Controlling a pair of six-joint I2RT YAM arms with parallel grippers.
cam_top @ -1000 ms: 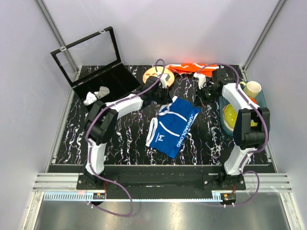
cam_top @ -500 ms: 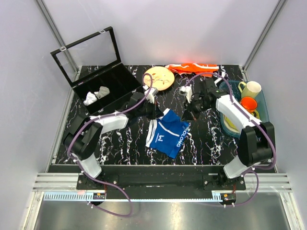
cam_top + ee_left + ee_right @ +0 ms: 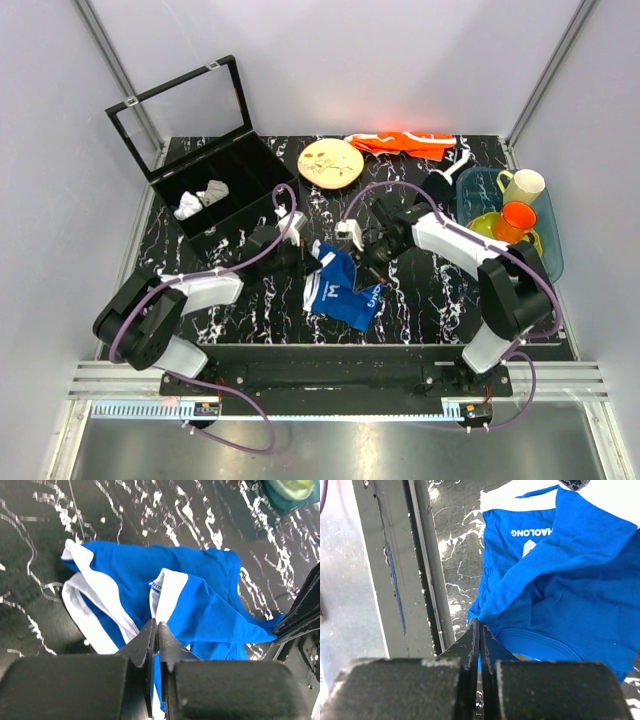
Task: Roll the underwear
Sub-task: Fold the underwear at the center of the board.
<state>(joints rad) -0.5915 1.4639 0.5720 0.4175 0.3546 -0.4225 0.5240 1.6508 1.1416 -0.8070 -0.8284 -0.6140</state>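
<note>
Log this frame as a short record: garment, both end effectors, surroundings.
garment: blue underwear, folded over itself, partly bunched, on the marbled table
left end effector: shut, pinching the underwear's white-trimmed edge
right end effector: shut, pinching a blue fold
surroundings: orange cloth at far edge; open black box far left

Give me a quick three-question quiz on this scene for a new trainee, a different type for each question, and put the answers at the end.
1. True or false: the left hand is open and clear of the underwear.
2. What is the right hand pinching? A: the orange cup. B: a blue edge of the underwear. C: nothing.
3. Fill in the blank: the small white cloth pieces sit inside the open ____ case.

Key: 1 false, it is shut on the white-trimmed edge. 2 B. 3 black.
</note>
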